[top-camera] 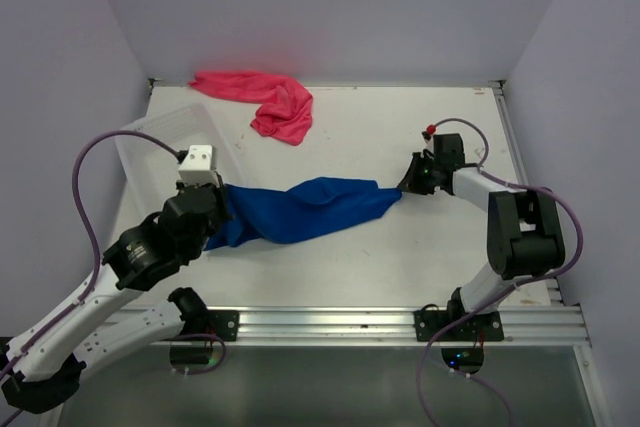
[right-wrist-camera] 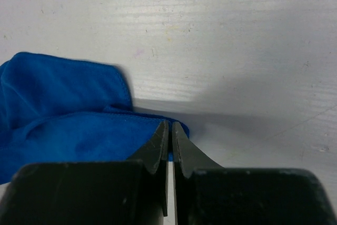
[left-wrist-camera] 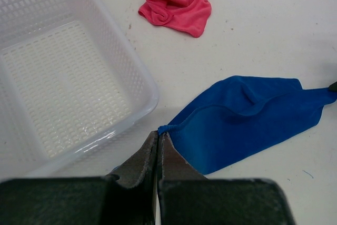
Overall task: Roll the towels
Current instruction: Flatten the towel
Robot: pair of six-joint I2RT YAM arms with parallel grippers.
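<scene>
**Inspector:** Location of the blue towel (top-camera: 300, 209)?

**Assessor:** Centre of the overhead view, drawn out lengthwise from left to right across the white counter (top-camera: 400, 257). It is unrolled, with a loose fold running along its middle. It narrows to a point only at the right end.

**Inspector:** State of the left fingers (left-wrist-camera: 154, 148)?

**Assessor:** Pressed together, pinching the left corner of the blue towel at their tips. The left wrist view shows the hem caught right between them.

**Inspector:** And the right fingers (right-wrist-camera: 162, 143)?

**Assessor:** Closed to a thin slit on the opposite corner. The right wrist view shows blue cloth inside that slit, and the rest of the towel bunches to the left of the frame.

**Inspector:** The second towel?

**Assessor:** The pink-red towel (top-camera: 262, 99) lies crumpled in the upper centre-left of the overhead view, by the back edge of the counter. It is well apart from both arms, and nothing is touching it.

**Inspector:** Other items?

**Assessor:** A white slotted plastic basket (top-camera: 150, 142) sits at the left of the overhead view. In the left wrist view its near corner is just beside the pinched towel corner. I cannot tell if the two touch.
</scene>
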